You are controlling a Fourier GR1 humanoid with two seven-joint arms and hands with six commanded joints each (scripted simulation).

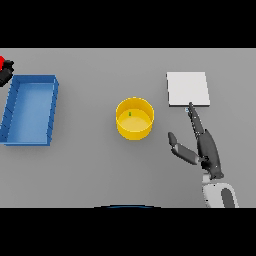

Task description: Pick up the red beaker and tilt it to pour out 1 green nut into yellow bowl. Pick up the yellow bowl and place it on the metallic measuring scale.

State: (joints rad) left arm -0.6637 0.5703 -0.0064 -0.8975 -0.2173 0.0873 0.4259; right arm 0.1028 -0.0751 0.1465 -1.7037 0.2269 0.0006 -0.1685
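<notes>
yellow bowl [134, 118]: 1 | green nut [130, 114] in the bowl: 1 | blue tray [30, 110]: 1 | pale square scale [187, 89]: 1 | red beaker [1, 62] at far left edge: 1 | hands in sight: 2, right hand [206, 147] and left hand [5, 72]

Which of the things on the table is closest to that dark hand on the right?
The pale square measuring scale: the right hand points its fingertips right at its near edge. The yellow bowl sits farther left, and the blue tray farthest.
</notes>
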